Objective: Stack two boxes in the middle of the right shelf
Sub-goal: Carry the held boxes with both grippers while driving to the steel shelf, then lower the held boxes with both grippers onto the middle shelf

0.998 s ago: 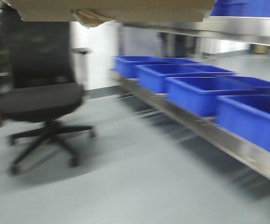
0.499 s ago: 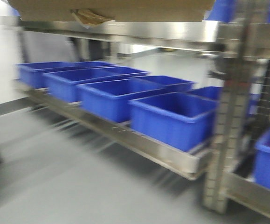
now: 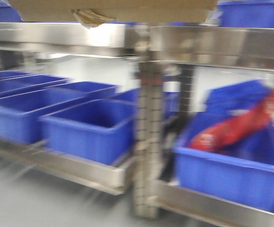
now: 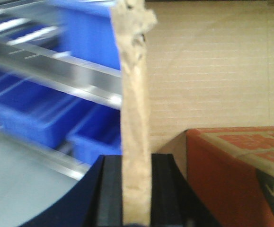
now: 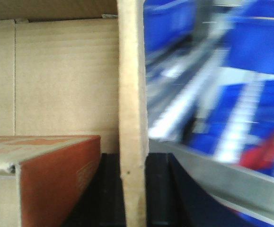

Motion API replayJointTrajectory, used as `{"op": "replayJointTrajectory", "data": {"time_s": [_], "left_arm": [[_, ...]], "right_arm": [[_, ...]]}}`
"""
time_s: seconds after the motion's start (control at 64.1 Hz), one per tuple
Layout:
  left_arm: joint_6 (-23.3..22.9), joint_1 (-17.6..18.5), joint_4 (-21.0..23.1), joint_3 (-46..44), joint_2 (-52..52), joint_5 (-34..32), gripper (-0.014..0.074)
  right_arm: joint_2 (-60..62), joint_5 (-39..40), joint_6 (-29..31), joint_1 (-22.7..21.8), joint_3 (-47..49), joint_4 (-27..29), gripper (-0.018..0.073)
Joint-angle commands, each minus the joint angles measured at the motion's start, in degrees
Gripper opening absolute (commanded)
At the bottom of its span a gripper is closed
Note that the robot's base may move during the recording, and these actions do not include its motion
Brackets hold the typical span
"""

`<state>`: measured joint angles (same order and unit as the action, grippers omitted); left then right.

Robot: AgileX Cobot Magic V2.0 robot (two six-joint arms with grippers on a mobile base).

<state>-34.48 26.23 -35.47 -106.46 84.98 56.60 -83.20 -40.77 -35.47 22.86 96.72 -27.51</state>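
A cardboard box [image 3: 113,9] is seen above the rail of the shelf [image 3: 212,45], with a carton [image 4: 231,179] lodged inside it. Below the rail, bins [image 3: 87,130] are ranged left of an upright post [image 3: 148,142]. Right of the post, a packet [image 3: 241,125] is lying in a further bin [image 3: 222,177].

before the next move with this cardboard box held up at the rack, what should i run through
1. Left gripper clamped on the cardboard box wall: ok.
2. Right gripper clamped on a box wall too: ok.
3. Orange carton lying inside the box: ok.
4. Box lined up with the right bay: not ok, the upright post sits near centre of the front view.
5. Box bottom clear above the steel shelf rail: cannot tell.
6. Free spot on that shelf: cannot tell; a blue bin seems to stand there, and the view is smeared.
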Motion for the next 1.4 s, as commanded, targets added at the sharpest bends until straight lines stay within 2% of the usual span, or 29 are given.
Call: {"op": "replayJointTrajectory", "data": {"time_s": [0.0, 1.389], "left_arm": [[-0.27, -0.31, -2.45, -0.76, -0.54, -0.75, -0.0111], [-0.27, -0.31, -2.45, -0.76, -0.54, -0.75, -0.0111]], "right_arm": [[1.08, 2.68, -0.10, -0.46, 0.71, -2.20, -0.0153], [1.08, 2.68, -0.10, -0.46, 0.71, -2.20, -0.0153]]}}
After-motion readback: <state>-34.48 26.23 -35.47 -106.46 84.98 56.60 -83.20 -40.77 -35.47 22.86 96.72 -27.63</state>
